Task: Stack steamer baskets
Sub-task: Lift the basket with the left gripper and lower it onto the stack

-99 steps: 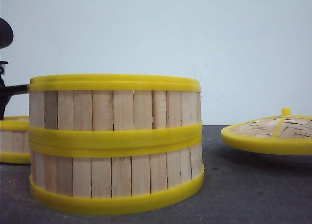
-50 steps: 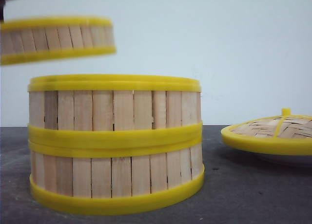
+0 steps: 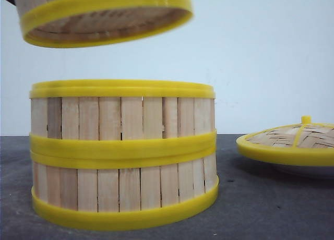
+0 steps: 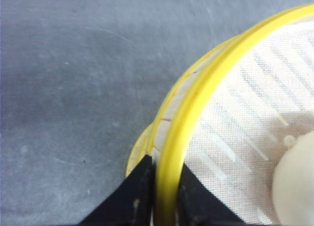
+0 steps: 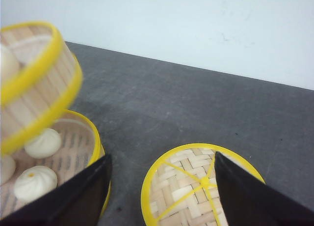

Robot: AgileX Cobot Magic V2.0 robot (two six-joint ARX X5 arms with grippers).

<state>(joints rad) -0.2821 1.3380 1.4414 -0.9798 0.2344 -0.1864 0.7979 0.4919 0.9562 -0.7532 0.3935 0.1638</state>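
Two steamer baskets (image 3: pixel 122 154) stand stacked on the dark table in the front view. A third steamer basket (image 3: pixel 104 15) hangs tilted in the air above the stack's left part, its top cut off by the frame. My left gripper (image 4: pixel 166 163) is shut on this basket's yellow rim (image 4: pixel 196 98), one finger inside and one outside; a white liner and a bun (image 4: pixel 297 182) show within. In the right wrist view the lifted basket (image 5: pixel 34 88) hovers over the stack's top basket (image 5: pixel 73 152), which holds buns. My right gripper (image 5: pixel 162 155) is open above the lid.
A woven domed lid (image 3: pixel 289 143) with yellow rim and knob rests on a white plate (image 3: pixel 308 170) at the right of the stack. The same lid (image 5: pixel 196 186) lies under the right gripper. A pale wall stands behind the table.
The third basket stood on the table at the far left a second ago. My left gripper has lifted it up and to the right, and it now hangs over the stack.
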